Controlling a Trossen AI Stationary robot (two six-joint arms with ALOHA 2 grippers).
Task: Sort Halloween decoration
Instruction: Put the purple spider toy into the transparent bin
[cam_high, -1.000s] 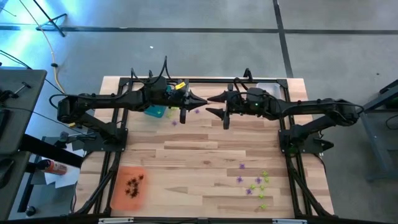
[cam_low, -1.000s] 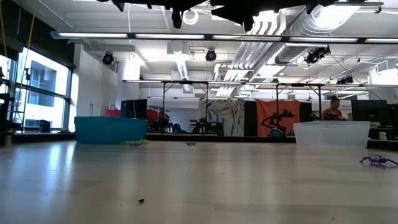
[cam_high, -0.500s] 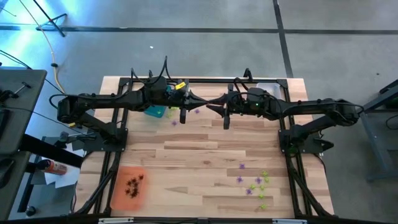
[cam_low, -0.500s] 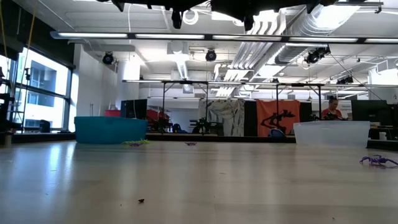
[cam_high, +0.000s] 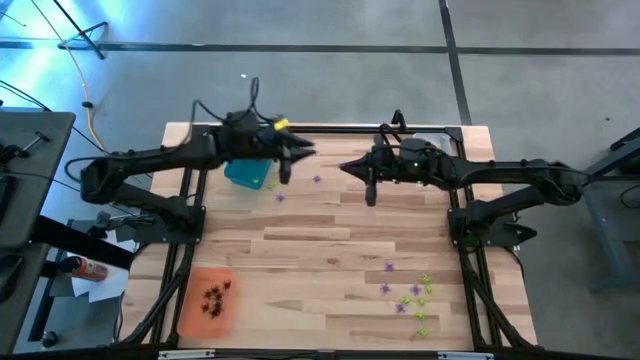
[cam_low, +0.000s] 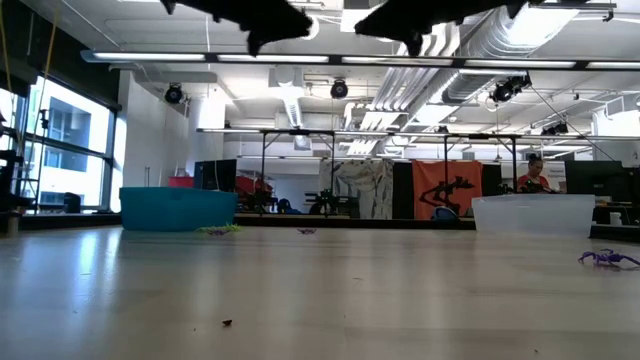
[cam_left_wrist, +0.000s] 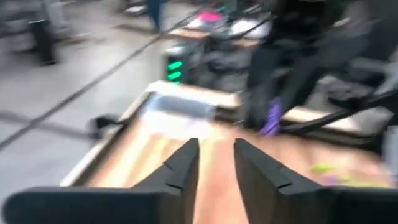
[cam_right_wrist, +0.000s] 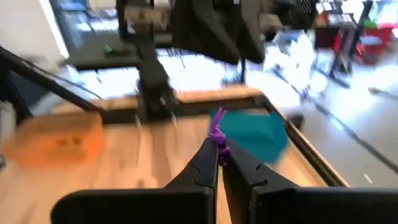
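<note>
A purple Halloween decoration (cam_right_wrist: 217, 129) juts from the shut fingertips of my right gripper (cam_right_wrist: 219, 153), high over the table's far middle (cam_high: 345, 167). My left gripper (cam_left_wrist: 216, 149) stands open just to its left (cam_high: 308, 150), holding nothing. The left wrist view shows the purple decoration (cam_left_wrist: 270, 118) at the other gripper. More purple and lime green decorations (cam_high: 410, 290) lie loose on the table at the near right. Dark ones lie in the orange tray (cam_high: 207, 300). My right gripper pinches the purple decoration's lower part (cam_right_wrist: 219, 142) between its two fingertips. Most of the piece sticks out past the tips. The fingers lie about level and point toward the table's left. The decoration is lifted clear of the table.
A teal tray (cam_high: 247, 175) sits at the far left under my left arm, and a clear tray (cam_high: 430, 140) sits at the far right. Two purple pieces (cam_high: 318, 179) lie near the teal tray. A black frame borders the table. A person (cam_low: 538, 172) is in the room behind.
My right gripper has shut on the purple decoration where the two grippers met tip to tip. My left gripper has opened, let go and drawn back toward the table's left and far edge.
</note>
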